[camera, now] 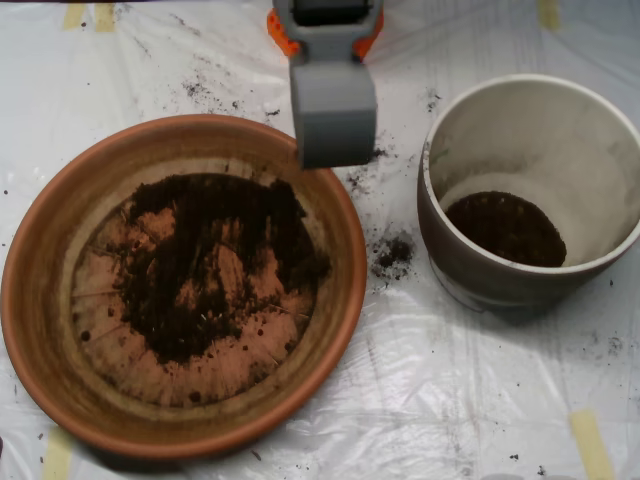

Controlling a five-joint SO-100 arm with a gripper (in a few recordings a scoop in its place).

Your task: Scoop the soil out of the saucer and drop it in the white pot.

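The wide terracotta saucer (pixel 40 300) fills the sheet's left side, dark crumbly soil (pixel 205 260) smeared across its ridged base. The deep off-white pot (pixel 560 150) stands right. The grey scoop (pixel 333 150) hangs over the saucer's far rim; jaw state unclear.
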